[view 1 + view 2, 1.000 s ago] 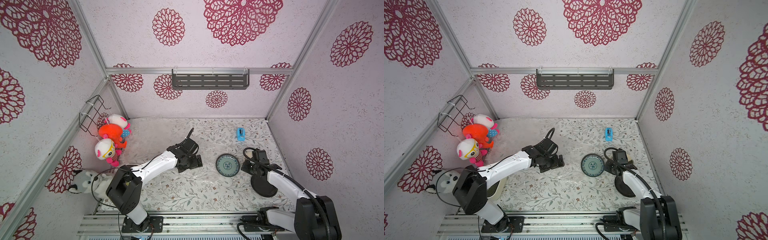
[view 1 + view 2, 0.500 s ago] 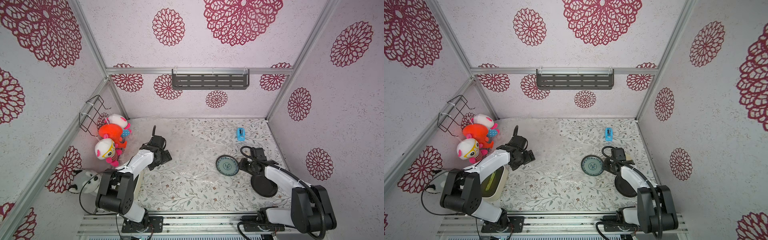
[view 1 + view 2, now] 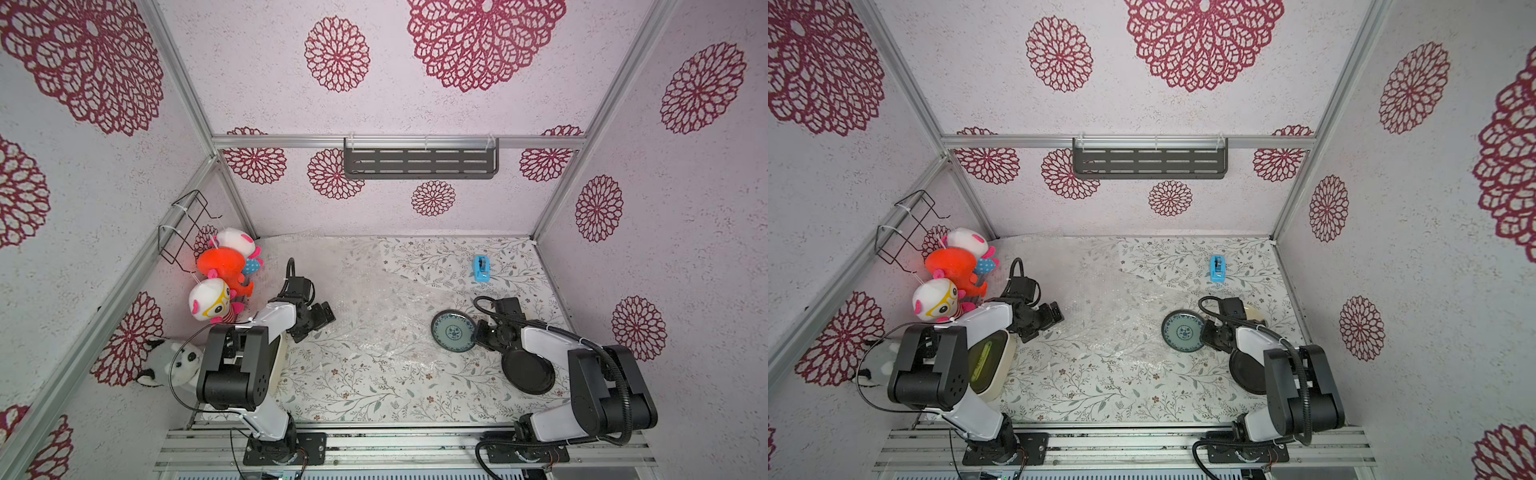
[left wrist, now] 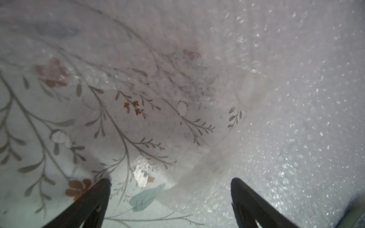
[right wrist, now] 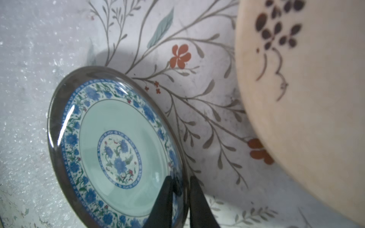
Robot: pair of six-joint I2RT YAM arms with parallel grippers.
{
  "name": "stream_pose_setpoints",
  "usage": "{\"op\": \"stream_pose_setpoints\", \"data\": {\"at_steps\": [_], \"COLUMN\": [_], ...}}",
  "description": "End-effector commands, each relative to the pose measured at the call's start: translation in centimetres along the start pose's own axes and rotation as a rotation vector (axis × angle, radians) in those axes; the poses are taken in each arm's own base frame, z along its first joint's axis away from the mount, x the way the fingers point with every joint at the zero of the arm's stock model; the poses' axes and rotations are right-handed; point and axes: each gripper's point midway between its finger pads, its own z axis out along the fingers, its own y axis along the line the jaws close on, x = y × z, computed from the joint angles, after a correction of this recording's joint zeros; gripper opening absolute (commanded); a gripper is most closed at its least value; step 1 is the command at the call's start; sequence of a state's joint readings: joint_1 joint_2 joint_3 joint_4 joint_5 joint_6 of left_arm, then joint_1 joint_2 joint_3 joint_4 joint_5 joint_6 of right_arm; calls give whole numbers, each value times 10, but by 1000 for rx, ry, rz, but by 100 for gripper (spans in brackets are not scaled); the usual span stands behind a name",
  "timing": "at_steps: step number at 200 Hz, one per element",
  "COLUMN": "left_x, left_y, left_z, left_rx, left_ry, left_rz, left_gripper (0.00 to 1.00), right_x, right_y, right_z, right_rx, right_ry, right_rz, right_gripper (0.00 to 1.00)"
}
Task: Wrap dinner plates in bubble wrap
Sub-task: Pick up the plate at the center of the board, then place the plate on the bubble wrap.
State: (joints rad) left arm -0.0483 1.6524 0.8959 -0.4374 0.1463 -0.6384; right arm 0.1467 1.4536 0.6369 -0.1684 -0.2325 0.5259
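Note:
The teal-blue dinner plate (image 3: 453,332) (image 3: 1183,331) with its dark rim rests at the right edge of the bubble wrap (image 3: 374,299) (image 3: 1100,299). My right gripper (image 5: 180,183) (image 3: 480,332) is shut on this plate's (image 5: 114,150) rim, one finger inside and one outside. A cream plate (image 5: 306,98) (image 3: 1255,312) lies just behind my right arm, mostly hidden in both top views. The black plate (image 3: 528,370) (image 3: 1246,372) sits near the front right. At the sheet's left edge my left gripper (image 4: 170,181) (image 3: 322,318) (image 3: 1052,316) hangs open over the bubble wrap (image 4: 286,118).
A small blue tape dispenser (image 3: 481,269) stands at the back right. A cream tub (image 3: 988,365) with an olive inside sits under my left arm. Plush toys (image 3: 220,270) crowd the left wall. A dark shelf (image 3: 419,162) hangs on the back wall.
My left arm swung from the table's middle to the left edge of the sheet, still open. My right gripper opened briefly and shut again on the teal-blue plate's rim.

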Motion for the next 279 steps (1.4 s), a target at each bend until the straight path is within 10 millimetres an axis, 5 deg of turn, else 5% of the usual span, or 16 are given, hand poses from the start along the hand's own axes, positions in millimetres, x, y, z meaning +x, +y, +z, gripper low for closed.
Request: {"op": "stream_pose_setpoints", "data": {"at_steps": [1, 48, 95, 151, 180, 189, 252, 279], "left_x": [-1, 2, 3, 11, 17, 23, 128, 148], "left_y": [-5, 1, 10, -14, -18, -20, -34, -19], "left_z": [4, 2, 2, 4, 0, -2, -22, -25], "left_rx": [56, 57, 39, 184, 200, 200, 64, 5], "left_ry": [-6, -8, 4, 54, 59, 68, 132, 100], "left_rz": [20, 18, -32, -24, -45, -63, -242, -278], "left_gripper": [98, 98, 98, 61, 17, 0, 0, 0], "right_x": [4, -17, -47, -48, -45, -46, -40, -24], "right_y": [-5, 17, 89, 172, 205, 207, 180, 177], "right_z": [-1, -30, -78, -53, -33, -28, -29, -22], "right_rx": [12, -42, -265, -407, -477, -474, -382, -414], "right_ry": [-7, -95, -212, -190, -158, -150, -108, -51], "right_rz": [-15, -70, -91, -191, -186, -176, -217, -222], "right_gripper": [6, 0, 0, 0, 0, 0, 0, 0]}}
